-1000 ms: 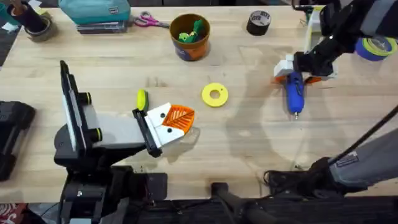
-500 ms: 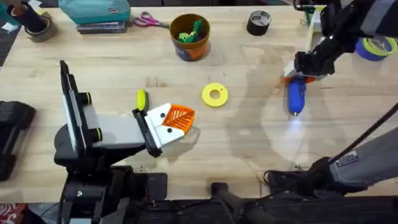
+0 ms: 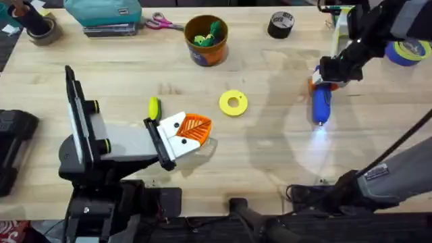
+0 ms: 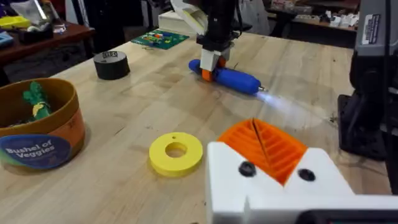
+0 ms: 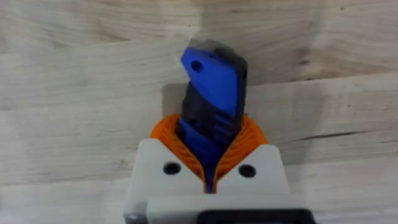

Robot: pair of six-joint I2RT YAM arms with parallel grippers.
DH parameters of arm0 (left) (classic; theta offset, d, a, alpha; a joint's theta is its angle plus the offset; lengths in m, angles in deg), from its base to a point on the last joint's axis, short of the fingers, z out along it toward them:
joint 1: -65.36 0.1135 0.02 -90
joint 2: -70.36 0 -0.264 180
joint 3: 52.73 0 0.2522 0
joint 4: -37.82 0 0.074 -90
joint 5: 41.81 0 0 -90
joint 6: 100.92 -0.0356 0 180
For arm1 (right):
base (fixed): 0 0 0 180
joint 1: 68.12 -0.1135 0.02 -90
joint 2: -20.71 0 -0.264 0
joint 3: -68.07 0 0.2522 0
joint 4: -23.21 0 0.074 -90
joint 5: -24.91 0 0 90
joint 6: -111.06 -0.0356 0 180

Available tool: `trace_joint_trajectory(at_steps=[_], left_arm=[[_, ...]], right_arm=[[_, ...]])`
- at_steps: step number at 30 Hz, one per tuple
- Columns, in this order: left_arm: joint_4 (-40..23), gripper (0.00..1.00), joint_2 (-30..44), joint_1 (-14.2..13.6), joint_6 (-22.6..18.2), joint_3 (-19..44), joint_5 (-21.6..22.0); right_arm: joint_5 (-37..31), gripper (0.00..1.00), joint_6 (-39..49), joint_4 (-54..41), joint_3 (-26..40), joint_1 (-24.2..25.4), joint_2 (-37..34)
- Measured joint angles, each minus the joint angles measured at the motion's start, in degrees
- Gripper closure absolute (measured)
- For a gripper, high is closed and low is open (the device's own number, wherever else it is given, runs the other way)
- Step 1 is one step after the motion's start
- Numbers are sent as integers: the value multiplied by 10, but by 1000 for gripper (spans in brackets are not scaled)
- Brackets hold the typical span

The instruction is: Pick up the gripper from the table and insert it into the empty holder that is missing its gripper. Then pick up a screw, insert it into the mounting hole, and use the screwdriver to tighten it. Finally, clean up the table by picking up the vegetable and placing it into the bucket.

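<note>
While the right gripper [image 3: 329,73] clenched its orange ribbed pads [image 5: 171,140] on the blue pen-shaped electric screwdriver [image 3: 320,102] near the desk's right edge, the tool lay on the wood with its pale tip lit. Toward the front left, the left gripper [image 3: 190,132] rested with its white-and-orange fingers [image 4: 267,149] pressed together, holding nothing.
</note>
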Motion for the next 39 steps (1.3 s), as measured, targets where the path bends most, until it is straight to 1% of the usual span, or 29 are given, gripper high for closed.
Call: trace_joint_trajectory(at_steps=[5,8,11,15,19,22,27,39], left_arm=[[0,996,0,0,0,0,0],[0,996,0,0,0,0,0],[0,996,0,0,0,0,0],[0,996,0,0,0,0,0],[0,996,0,0,0,0,0],[0,996,0,0,0,0,0],[0,996,0,0,0,0,0],[0,996,0,0,0,0,0]], right_arm=[[24,977,0,-5,1,-2,22],[29,977,-1,-6,9,-6,62],[30,977,-2,-2,35,-15,111],[48,977,-3,26,81,-42,175],[80,977,-5,76,106,-78,230],[100,977,-5,132,108,-113,266],[113,977,-5,223,108,-183,297],[124,977,-5,385,108,-391,305]])
